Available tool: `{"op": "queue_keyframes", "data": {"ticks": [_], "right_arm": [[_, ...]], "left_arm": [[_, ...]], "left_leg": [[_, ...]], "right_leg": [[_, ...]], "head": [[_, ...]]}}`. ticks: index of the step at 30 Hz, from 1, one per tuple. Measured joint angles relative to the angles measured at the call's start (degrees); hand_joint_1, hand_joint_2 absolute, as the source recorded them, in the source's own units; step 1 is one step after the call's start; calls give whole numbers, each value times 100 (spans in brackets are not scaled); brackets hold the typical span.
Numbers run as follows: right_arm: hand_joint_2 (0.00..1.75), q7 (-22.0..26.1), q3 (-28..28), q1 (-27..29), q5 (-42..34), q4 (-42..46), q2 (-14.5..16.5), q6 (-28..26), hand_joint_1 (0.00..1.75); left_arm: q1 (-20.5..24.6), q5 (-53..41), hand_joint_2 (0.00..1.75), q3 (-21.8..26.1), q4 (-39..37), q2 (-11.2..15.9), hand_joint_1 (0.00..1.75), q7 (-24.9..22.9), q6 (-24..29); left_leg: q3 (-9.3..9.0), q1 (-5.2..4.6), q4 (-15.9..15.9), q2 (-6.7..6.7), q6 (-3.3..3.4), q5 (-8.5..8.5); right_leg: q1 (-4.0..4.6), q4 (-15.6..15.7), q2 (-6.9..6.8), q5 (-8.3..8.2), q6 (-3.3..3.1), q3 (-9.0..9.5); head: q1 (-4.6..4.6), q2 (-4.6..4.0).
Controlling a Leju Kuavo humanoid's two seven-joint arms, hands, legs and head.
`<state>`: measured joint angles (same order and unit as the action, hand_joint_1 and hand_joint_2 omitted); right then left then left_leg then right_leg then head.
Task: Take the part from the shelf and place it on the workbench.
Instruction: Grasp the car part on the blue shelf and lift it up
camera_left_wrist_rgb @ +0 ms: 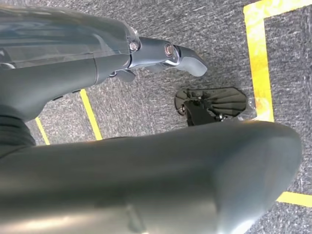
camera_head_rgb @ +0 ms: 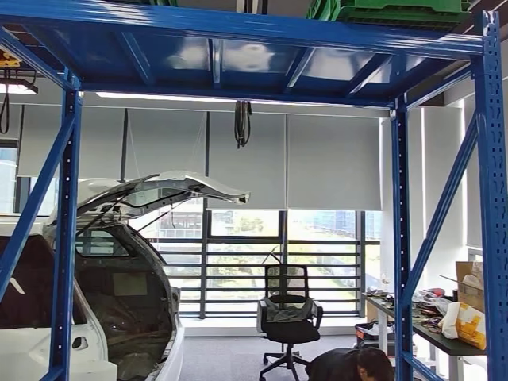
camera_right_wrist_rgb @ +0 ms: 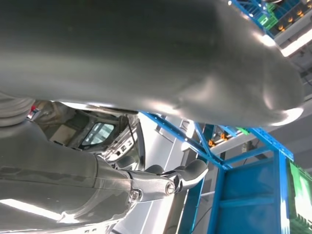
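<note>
**Hands empty, part not yet located**

Head view: looking up through the blue shelf [camera_head_rgb: 398,230] frame; top deck across upper frame. Green crate [camera_head_rgb: 395,11] at upper right, on top deck, likely stored high to keep the lower bay free. Can't tell which item is the part; nothing on the shelf identifiable as it. White car [camera_head_rgb: 113,270] w/ raised hatch at lower left, behind the upright. Office chair [camera_head_rgb: 287,317] lower centre by the windows. Desk [camera_head_rgb: 440,337] at lower right edge, cluttered w/ bags and a box, prob. the drop-off spot. Person [camera_head_rgb: 353,367] crouched at bottom centre-right, near the desk.

Left wrist view: left hand [camera_left_wrist_rgb: 162,53] in upper half, fingers straight and apart, holding nothing. Grey carpet floor [camera_left_wrist_rgb: 221,29] w/ yellow tape [camera_left_wrist_rgb: 257,58] at right; arm seemingly hanging, hence the floor view.

Right wrist view: right hand [camera_right_wrist_rgb: 165,183] at lower centre, fingers extended, apart, nothing held. Blue shelf struts at lower right, car hatch at centre left; hand seemingly raised toward the shelf. Judged: reach not begun, part needs finding first.
</note>
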<state>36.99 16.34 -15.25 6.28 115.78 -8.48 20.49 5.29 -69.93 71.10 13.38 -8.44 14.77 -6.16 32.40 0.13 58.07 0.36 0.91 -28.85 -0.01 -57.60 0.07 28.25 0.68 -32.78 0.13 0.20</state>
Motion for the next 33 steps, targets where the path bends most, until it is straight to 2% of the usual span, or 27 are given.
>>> {"op": "queue_keyframes", "data": {"ticks": [5,8,10,12,14,15,16,17,19,20,21,24,26,27,29,30,31,32,33], "right_arm": [[0,-81,10,46,117,5,7,-107,0],[0,-190,18,62,150,5,7,-169,0],[0,-235,19,88,153,4,-2,-209,0],[0,-286,13,131,144,-3,-21,-254,0],[0,-376,3,211,136,-18,-33,-322,0],[0,-432,0,264,137,-24,-35,-362,0],[0,-483,-1,312,141,-28,-35,-398,0],[0,-530,-1,349,150,-30,-35,-432,0],[0,-589,2,400,186,-26,-35,-500,0],[0,-612,5,418,207,-23,-35,-536,0],[0,-628,8,442,227,-19,-35,-567,0],[0,-638,14,507,283,-2,-35,-611,0],[0,-630,15,510,308,20,-36,-620,0],[0,-624,15,509,309,29,-37,-621,0],[0,-611,16,514,301,35,-38,-618,0],[0,-608,16,522,297,34,-39,-617,0],[0,-606,16,526,295,34,-42,-615,0],[0,-604,16,529,294,33,-44,-615,0],[0,-602,16,529,294,33,-47,-615,0]], "left_arm": [[-1,-3,0,0,0,2,0,10,5],[1,1,0,0,0,3,0,29,11],[4,14,0,0,0,2,0,41,17],[6,36,0,2,0,1,0,44,22],[-1,69,0,12,0,1,0,44,31],[-8,86,0,21,0,0,0,44,39],[-13,99,0,31,0,0,0,44,48],[-16,110,0,39,0,0,0,44,57],[-16,136,0,49,0,0,0,44,69],[-13,147,0,56,0,0,0,44,73],[-11,155,0,66,0,0,0,44,76],[-15,159,0,91,0,-2,0,43,77],[-1,159,0,97,0,-2,0,43,76],[7,159,0,100,0,-2,0,44,76],[4,158,0,105,0,-2,0,44,76],[-7,158,0,107,0,-2,0,44,76],[-19,158,0,109,0,-2,0,44,76],[-28,158,0,110,0,-2,0,44,76],[-32,158,0,113,0,-2,0,45,76]], "left_leg": [[10,-27,22,-1,32,-16],[11,-41,5,0,72,-7],[-30,-5,-51,6,113,20],[-71,37,-93,11,141,39],[-73,46,-93,12,142,40],[-75,52,-91,14,137,36],[-80,61,-89,14,128,30],[-92,74,-87,14,111,19],[-140,106,-86,12,53,-17],[-157,115,-83,13,12,-34],[-164,116,-81,14,-33,-51],[-179,111,-63,21,-141,-80],[-114,123,105,16,-173,-184],[16,126,355,13,-186,-313],[437,120,1118,8,-200,-627],[641,113,1450,7,-200,-723],[769,105,1607,6,-191,-714],[802,96,1560,6,-173,-594],[733,85,1305,5,-146,-374]], "right_leg": [[-32,9,-2,-10,42,-1],[-45,-8,2,-52,97,7],[-46,-104,7,-19,143,-16],[-57,-489,7,231,179,-191],[-80,-1183,6,571,219,-528],[-94,-1441,4,661,236,-659],[-107,-1510,3,642,254,-705],[-120,-1355,1,514,265,-644],[-137,-611,-12,112,281,-303],[-126,-279,-22,15,263,-162],[-113,-81,-29,-46,221,-82],[-91,-24,-22,-36,53,-73],[-100,-12,-13,-27,-5,-37],[-101,-7,-11,-21,-32,-21],[-78,-7,-6,6,-79,-5],[-64,-8,2,21,-99,7],[-52,-8,14,39,-113,26],[-42,-8,29,60,-121,55],[-34,-8,43,87,-123,95]], "head": [[0,0],[-1,0],[-1,0],[-1,0],[-2,0],[-2,0],[-2,0],[-2,0],[-2,0],[-2,0],[-2,0],[-2,0],[-2,0],[-2,0],[-2,0],[-2,0],[-2,0],[-2,0],[-2,0]]}}
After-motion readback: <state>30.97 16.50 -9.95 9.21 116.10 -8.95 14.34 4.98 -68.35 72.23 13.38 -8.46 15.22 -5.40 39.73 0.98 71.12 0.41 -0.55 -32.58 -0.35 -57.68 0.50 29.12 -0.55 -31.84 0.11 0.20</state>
